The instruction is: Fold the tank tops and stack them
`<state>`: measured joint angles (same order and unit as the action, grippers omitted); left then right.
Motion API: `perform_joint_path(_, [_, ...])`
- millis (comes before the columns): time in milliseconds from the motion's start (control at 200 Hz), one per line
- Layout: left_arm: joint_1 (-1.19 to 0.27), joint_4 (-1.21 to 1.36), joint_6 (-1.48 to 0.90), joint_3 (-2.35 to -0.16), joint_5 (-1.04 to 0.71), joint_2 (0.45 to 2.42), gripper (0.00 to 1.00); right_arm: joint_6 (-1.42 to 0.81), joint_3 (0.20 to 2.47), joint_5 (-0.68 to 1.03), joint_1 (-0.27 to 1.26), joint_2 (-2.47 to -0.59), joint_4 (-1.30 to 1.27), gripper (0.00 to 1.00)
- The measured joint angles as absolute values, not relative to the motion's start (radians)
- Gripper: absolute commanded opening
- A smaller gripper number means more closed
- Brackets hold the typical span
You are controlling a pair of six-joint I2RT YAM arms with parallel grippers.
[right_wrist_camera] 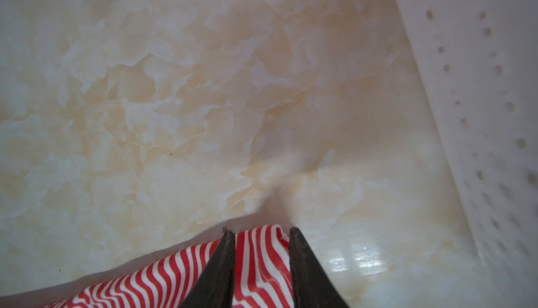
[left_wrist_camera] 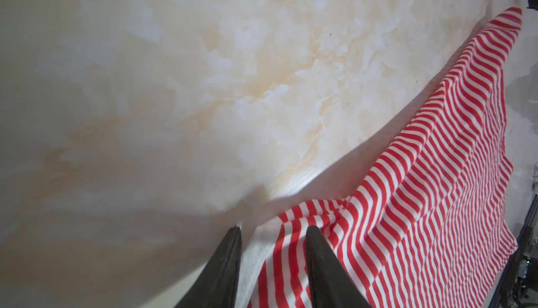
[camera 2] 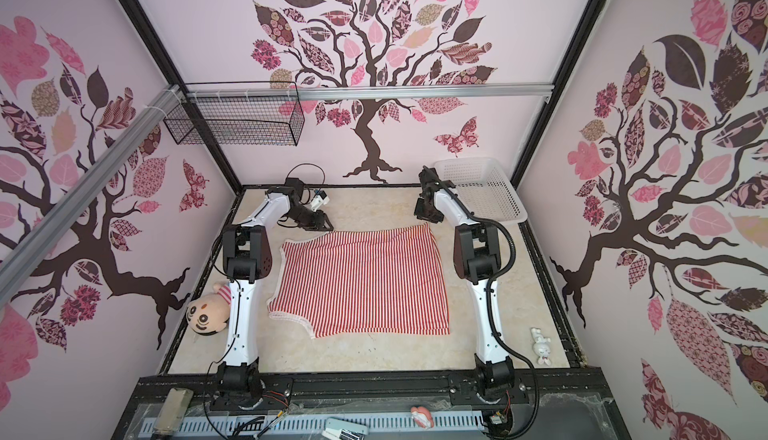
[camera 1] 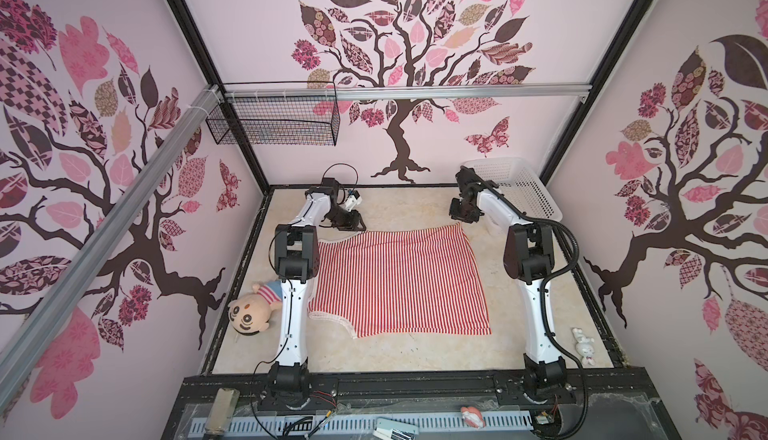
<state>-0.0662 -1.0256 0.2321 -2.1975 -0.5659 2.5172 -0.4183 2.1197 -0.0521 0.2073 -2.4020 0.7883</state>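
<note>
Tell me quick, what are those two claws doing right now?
Left gripper: jaws apart, straddling the striped tank top's far edge; a grip cannot be told.
Right gripper: jaws apart around its far corner; a grip cannot be told.

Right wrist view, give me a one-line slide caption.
Right gripper straddles a corner of the striped tank top on the marble table, beside a white basket.

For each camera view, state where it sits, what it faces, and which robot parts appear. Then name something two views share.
Top views: high overhead, facing down at the table; both arms show.
Left wrist: on the left arm, facing the tank top; left gripper fingers show.
Right wrist: on the right arm, facing a tank top corner, white basket beside; right gripper fingers show.
Shared: every view shows the tank top.
</note>
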Motion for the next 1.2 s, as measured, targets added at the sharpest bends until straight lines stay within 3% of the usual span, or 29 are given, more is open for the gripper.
perform_joint_path(115, [-0.068,-1.029,0.234,-2.199,-0.570,2.517,0.36,-0.416,2.120,-0.052,0.207,-2.414,0.789,0.28])
perform_joint_path(440, [-0.071,-1.054,0.234,-2.212,-0.593,2.522,0.00,-0.408,2.120,-0.053,0.207,-2.432,0.793,0.09])
perform_joint_path(640, [-0.065,-1.040,0.217,-2.216,-0.599,2.526,0.00,-0.415,2.113,-0.057,0.207,-2.430,0.789,0.02])
perform_joint_path(1201, [0.015,-0.909,0.093,-2.240,-0.644,2.521,0.00,-0.427,2.057,-0.096,0.210,-2.383,0.715,0.05])
